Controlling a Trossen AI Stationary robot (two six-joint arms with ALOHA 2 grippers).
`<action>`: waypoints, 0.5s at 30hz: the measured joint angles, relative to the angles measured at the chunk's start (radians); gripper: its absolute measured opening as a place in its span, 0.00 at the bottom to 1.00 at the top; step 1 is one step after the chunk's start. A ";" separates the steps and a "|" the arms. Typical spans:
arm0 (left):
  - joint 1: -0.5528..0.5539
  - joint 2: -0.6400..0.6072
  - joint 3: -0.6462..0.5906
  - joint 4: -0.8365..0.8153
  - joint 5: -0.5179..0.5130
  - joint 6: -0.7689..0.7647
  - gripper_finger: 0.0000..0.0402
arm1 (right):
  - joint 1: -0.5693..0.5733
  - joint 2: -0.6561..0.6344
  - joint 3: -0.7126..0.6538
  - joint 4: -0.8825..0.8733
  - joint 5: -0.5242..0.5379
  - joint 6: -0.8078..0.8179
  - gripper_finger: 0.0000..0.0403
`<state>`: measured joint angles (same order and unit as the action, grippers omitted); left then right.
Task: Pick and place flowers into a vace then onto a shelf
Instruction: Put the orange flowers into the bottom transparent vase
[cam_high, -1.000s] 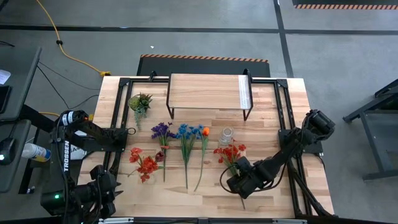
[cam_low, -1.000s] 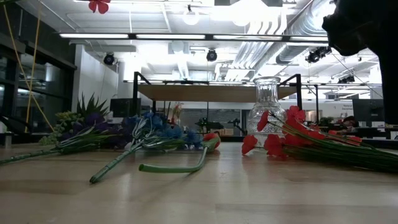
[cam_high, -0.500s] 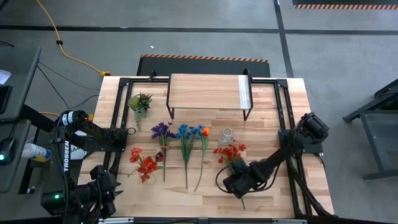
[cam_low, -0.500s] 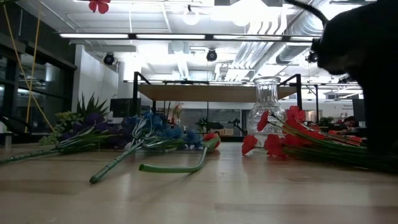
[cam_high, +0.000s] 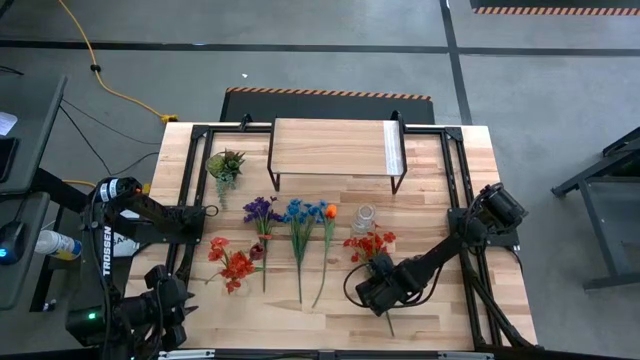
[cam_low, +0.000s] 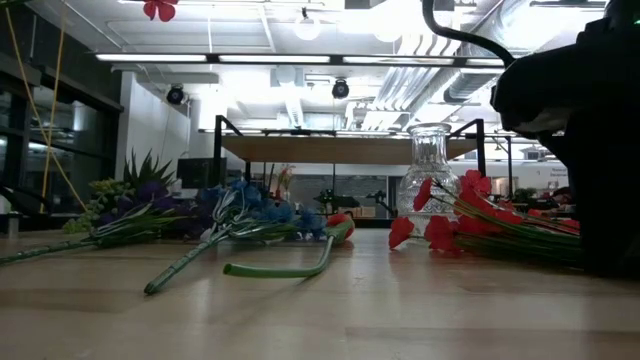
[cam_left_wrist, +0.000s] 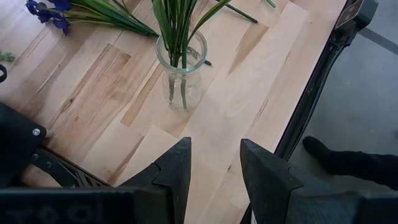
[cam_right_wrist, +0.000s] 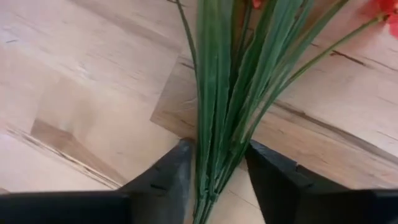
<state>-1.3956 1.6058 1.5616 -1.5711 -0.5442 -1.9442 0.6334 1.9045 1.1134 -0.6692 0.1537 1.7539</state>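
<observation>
Right claw (cam_right_wrist: 214, 171) is down at the counter (cam_high: 440, 310) near the front edge, fingers either side of the green stems of the red flowers (cam_high: 372, 245), closing on them. Left claw (cam_left_wrist: 214, 165) waits at the front left, partly open, holding nothing. A glass vase (cam_high: 365, 217) stands just behind the red blooms. The shelf (cam_high: 335, 148) stands at the far edge.
</observation>
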 joint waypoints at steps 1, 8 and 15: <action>0.000 0.000 0.000 0.001 0.000 0.000 0.43 | 0.000 0.000 0.000 -0.003 -0.004 0.003 0.31; 0.000 0.000 0.000 0.005 0.000 0.000 0.43 | 0.003 0.001 -0.002 0.008 -0.058 0.022 0.04; 0.000 0.000 0.000 0.009 0.002 0.000 0.43 | 0.035 0.008 0.072 -0.045 -0.102 0.030 0.04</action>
<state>-1.3952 1.6058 1.5615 -1.5620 -0.5424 -1.9438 0.6683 1.9122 1.1857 -0.7137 0.0519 1.7842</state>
